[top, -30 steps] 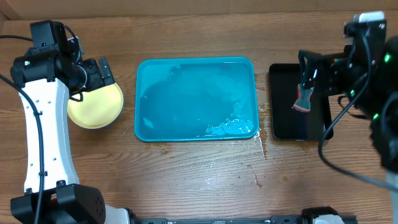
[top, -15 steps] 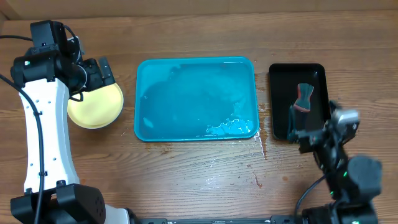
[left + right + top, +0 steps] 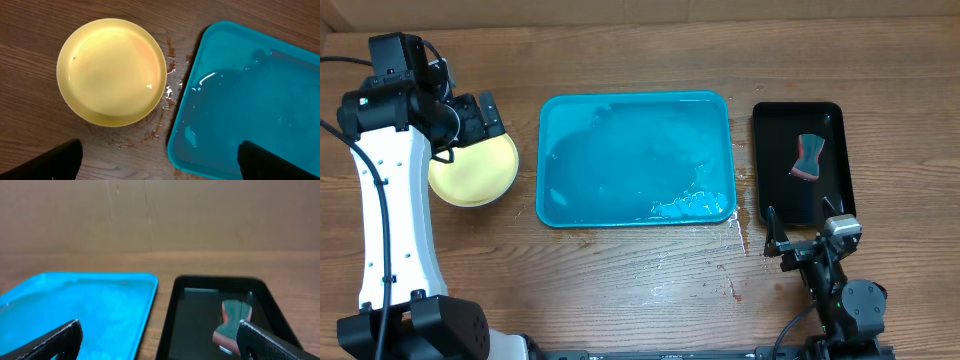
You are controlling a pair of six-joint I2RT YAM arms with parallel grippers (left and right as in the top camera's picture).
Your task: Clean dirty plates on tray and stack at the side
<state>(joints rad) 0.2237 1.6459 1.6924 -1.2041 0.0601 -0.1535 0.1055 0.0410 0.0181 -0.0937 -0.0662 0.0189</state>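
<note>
Far left of the overhead view: L gripper (image 3: 472,118) hangs over the upper edge of the yellow plate (image 3: 111,70). Fingers wide apart in the wrist view, nothing btwn them. Same spot as 1 s ago, no shift. The plate sits on the table (image 3: 620,280) just left of the tray (image 3: 635,110), not touching it. It looks clean, no red on it. Can't tell how many plates lie under it.

Centre: the tray holds no plates, only a water film and droplets at its lower right, as before.

Right: black tray (image 3: 772,190) w/ the scrubber (image 3: 809,157) lying loose in its upper half.

What changed: 1 s ago the R gripper (image 3: 159,332) hung open above the black tray at upper right. Half a sec ago the arm was backing off. Now the arm is pulled back to lower right, below the black tray, jaws spread and empty.

My read: tool parked, tray cleared, plates at the side, so the task is prob done or v. near it.
</note>
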